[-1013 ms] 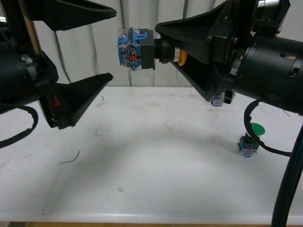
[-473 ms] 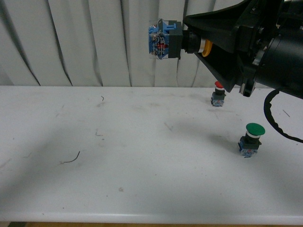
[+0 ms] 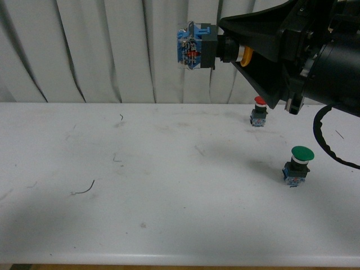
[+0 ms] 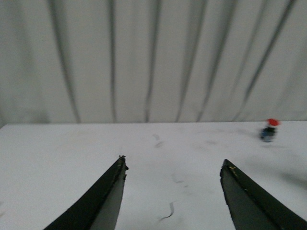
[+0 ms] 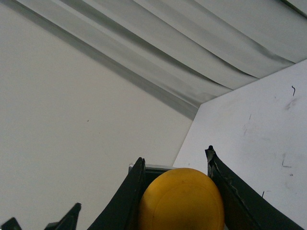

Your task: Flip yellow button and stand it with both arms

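Note:
My right gripper [image 3: 225, 48] is shut on the yellow button [image 3: 198, 46] and holds it high above the table, lying sideways with its blue base pointing left and a sliver of yellow cap by the fingers. In the right wrist view the yellow cap [image 5: 181, 201] fills the gap between the two black fingers, at my right gripper [image 5: 175, 160]. My left gripper [image 4: 172, 165] is open and empty over the white table [image 4: 57, 158]; it is out of the front view.
A red-capped switch [image 3: 259, 112] stands at the table's back right and also shows in the left wrist view [image 4: 270, 130]. A green-capped switch [image 3: 298, 165] stands nearer on the right. A thin wire scrap [image 3: 84, 189] lies left. White curtain [image 3: 101, 50] hangs behind.
The left arm has left the front view. The right gripper moved right with the yellow button, then held still over the last half second.

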